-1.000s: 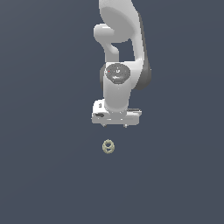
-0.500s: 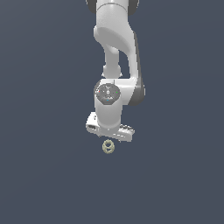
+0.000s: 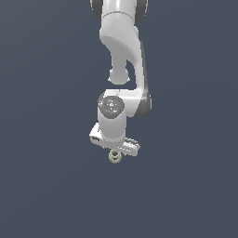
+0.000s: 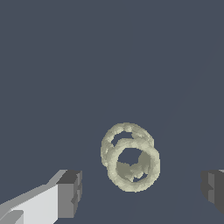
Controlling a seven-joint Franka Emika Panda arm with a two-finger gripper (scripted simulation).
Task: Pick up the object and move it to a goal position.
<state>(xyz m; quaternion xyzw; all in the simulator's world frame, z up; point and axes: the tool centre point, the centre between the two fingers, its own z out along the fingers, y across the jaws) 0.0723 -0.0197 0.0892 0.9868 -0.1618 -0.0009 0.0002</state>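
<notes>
Flat even light, no shadows, coarse render.

A flat dark grey-blue floor [image 3: 46,186] carries the pale lattice object [image 3: 115,157].

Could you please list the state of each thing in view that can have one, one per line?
Gripper: open, fingers spread wide on either side of the ring, not touching it.
Ring: a pale lattice piece, lying free on the floor between the fingers, not gripped.
Arm: bent down over the ring, hand low above it.
</notes>
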